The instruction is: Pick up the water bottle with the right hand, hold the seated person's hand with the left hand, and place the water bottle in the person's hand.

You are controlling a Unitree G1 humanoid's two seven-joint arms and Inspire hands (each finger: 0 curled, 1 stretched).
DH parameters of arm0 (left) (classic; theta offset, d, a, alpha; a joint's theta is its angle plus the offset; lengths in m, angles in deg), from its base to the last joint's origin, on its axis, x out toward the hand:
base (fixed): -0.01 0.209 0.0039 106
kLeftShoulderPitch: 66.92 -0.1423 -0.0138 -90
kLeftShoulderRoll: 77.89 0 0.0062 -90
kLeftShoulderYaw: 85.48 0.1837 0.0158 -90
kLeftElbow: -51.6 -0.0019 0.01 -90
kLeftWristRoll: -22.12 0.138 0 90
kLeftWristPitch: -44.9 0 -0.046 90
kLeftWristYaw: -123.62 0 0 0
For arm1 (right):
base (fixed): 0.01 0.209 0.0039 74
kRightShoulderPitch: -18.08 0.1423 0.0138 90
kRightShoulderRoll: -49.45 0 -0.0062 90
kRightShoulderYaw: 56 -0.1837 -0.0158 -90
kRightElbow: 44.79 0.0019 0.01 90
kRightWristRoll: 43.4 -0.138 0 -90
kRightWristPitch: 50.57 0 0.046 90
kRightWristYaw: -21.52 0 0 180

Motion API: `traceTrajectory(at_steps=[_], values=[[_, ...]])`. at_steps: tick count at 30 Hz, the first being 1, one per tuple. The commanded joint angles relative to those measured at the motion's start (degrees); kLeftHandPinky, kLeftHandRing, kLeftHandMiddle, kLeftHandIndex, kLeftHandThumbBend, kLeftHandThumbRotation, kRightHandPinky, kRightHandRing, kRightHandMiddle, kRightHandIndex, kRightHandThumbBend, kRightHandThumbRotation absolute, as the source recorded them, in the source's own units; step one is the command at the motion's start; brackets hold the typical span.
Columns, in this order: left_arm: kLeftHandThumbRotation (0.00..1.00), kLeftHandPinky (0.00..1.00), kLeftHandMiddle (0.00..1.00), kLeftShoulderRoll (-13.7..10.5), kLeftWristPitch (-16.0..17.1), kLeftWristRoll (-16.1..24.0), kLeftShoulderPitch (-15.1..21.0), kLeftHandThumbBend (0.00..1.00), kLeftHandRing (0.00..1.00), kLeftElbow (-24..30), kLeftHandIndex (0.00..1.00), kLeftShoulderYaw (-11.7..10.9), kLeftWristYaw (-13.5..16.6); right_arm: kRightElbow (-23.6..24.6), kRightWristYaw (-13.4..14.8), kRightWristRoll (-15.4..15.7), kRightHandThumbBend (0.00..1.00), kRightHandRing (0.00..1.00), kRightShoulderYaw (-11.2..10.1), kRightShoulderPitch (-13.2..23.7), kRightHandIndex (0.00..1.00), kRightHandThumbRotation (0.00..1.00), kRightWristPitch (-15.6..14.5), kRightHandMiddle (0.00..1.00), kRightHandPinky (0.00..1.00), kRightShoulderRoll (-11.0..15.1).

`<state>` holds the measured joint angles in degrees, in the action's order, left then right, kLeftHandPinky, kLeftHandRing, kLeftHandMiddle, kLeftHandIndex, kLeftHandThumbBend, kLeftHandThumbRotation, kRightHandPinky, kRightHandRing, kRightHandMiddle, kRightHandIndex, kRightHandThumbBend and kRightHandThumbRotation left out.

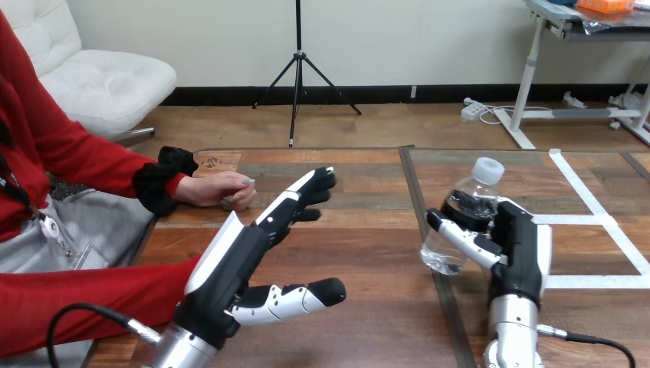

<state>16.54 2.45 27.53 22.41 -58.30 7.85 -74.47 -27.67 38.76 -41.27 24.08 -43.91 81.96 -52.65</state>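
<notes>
Noted right hand (515, 245) clamped round tilted clear plastic water bottle with white cap (471, 203) at 3 o'clock; best to slide open, straight-fingered left hand (253, 253) under person's hand (218, 189), resting at 9 o'clock on brown wooden table (368, 253), then curl gently.

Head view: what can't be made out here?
1. The water bottle: middle covered by curled fingers of the right hand; whether its base touches the table is unclear.
2. The person's hand: palm turned down, anything under it hidden.
3. The left hand: open; its gap to the person's hand unreadable in depth.
</notes>
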Motion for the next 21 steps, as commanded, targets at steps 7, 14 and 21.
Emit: traceTrajectory(at_steps=[7,14,21], values=[[0.65,0.88,0.92,-3.3,-2.6,1.5,2.0,0.95,0.92,6.3,0.93,-1.5,1.7,4.5,-1.9,-1.3,0.74,0.45,-0.5,2.8,0.45,0.0,4.9,0.47,0.43,-1.2],[0.65,0.89,0.93,-5.8,-4.1,2.4,2.5,0.96,0.93,7.9,0.93,-2.6,2.0,4.6,-3.5,-2.1,0.74,0.45,-0.9,2.9,0.45,0.0,5.5,0.47,0.45,-1.9],[0.63,0.9,0.93,-8.1,-5.6,2.1,3.4,0.97,0.94,8.8,0.93,-3.6,1.3,5.1,-3.7,-2.0,0.76,0.45,-0.6,2.7,0.45,0.0,6.3,0.47,0.45,-2.3]])
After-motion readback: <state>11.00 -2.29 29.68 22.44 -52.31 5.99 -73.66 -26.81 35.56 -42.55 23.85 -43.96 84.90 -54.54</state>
